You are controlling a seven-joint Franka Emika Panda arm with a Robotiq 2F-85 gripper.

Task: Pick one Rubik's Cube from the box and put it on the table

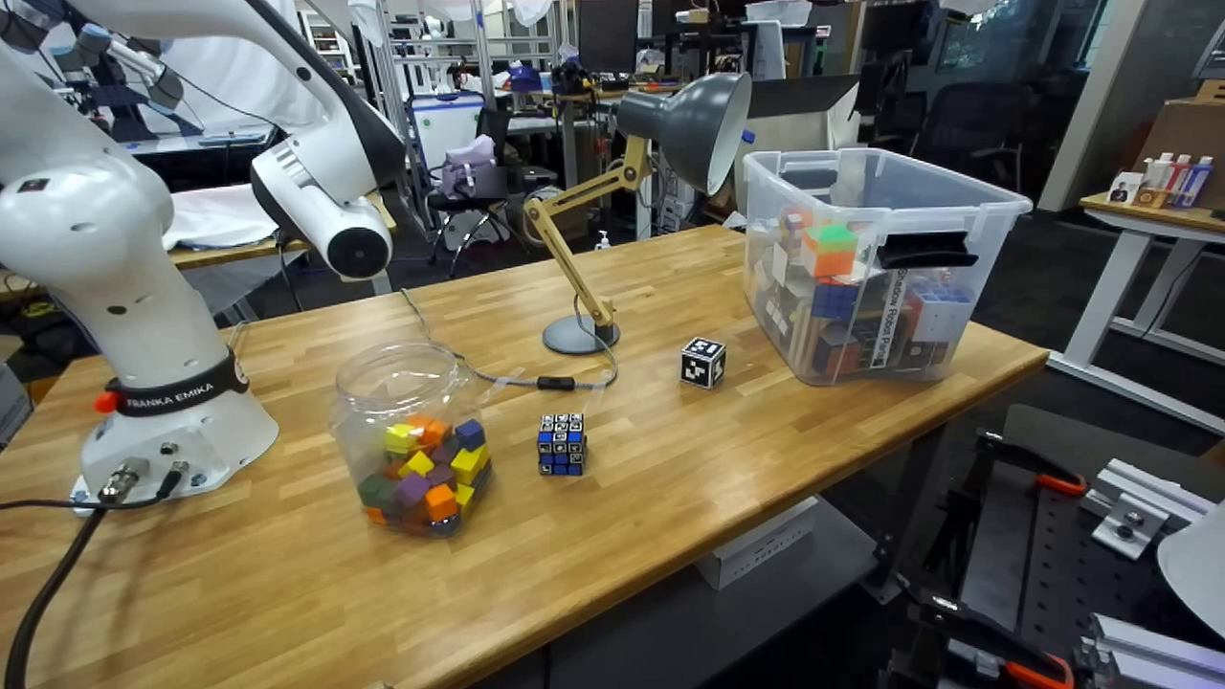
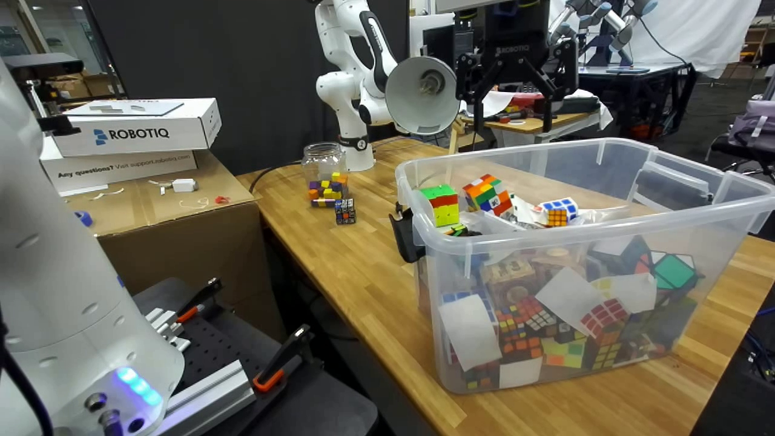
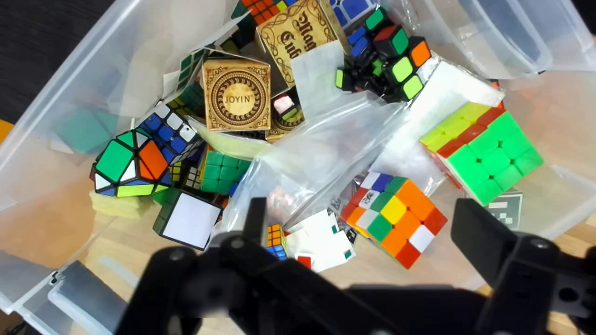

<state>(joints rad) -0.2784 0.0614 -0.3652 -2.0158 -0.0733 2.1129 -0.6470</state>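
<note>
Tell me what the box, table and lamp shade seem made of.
The box: clear, slightly cloudy plastic, apparently; shapes show through its walls. The table: wood, perhaps satin-finished; grain and joined strips show. The lamp shade: probably painted metal, from its smooth grey outside and thin rim; plastic is possible.

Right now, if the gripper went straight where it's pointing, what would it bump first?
Probably the mixed-up cube in the box: the wrist view shows it beyond the gap between the open jaws. The gripper points down, but depth is unclear: the clear wrap beside the cube could be touched first.
</note>
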